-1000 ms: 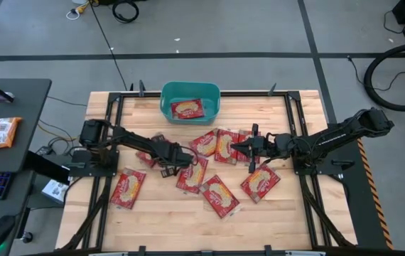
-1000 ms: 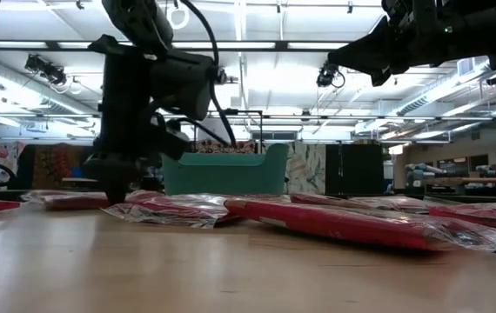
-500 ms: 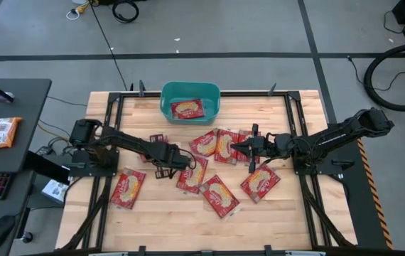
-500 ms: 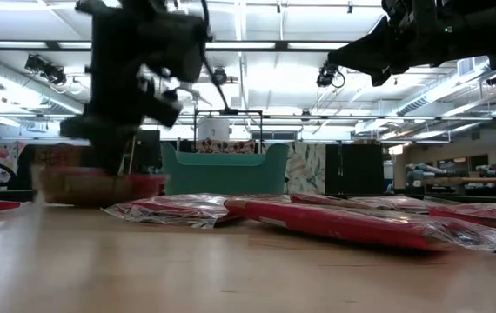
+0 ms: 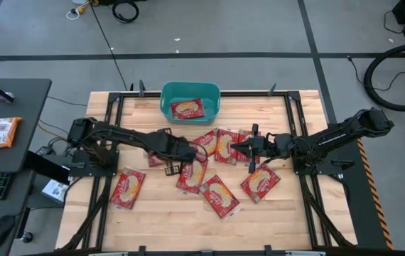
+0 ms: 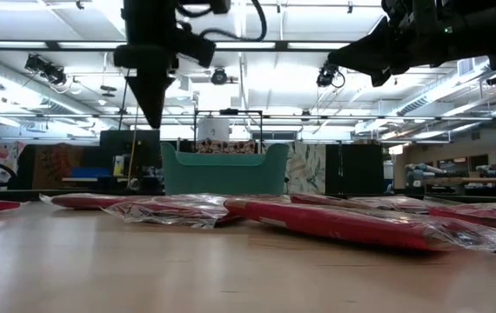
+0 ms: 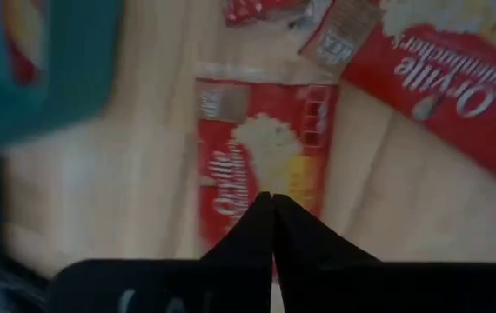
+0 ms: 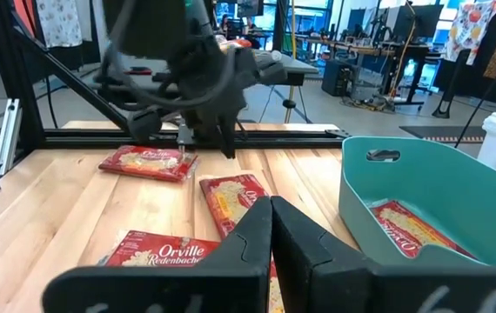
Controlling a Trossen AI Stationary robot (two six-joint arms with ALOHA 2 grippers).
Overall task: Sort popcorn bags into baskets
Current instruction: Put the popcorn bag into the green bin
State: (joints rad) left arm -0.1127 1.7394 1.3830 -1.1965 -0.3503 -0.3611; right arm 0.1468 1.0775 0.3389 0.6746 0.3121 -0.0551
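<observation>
Hovering with our left gripper (image 7: 271, 198) pinched together and empty above an Orville popcorn bag (image 7: 261, 156) lying just beyond its fingertips, we are judging this a missed pick. One bag is sitting in the teal basket (image 5: 167, 92); next we likely need reopening and descending. Our right gripper (image 8: 271, 202), fingers together, is waiting.

Left wrist view: teal basket (image 7: 48, 61) motion-blurred, cut at the frame edge; packet inside unreadable.
Low view: left tool (image 6: 153, 109) shows only its dark tip; arm above cropped.
High view: popcorn bags (image 5: 220, 146) at the table's middle overlap; count unclear, one partly under the left arm.
</observation>
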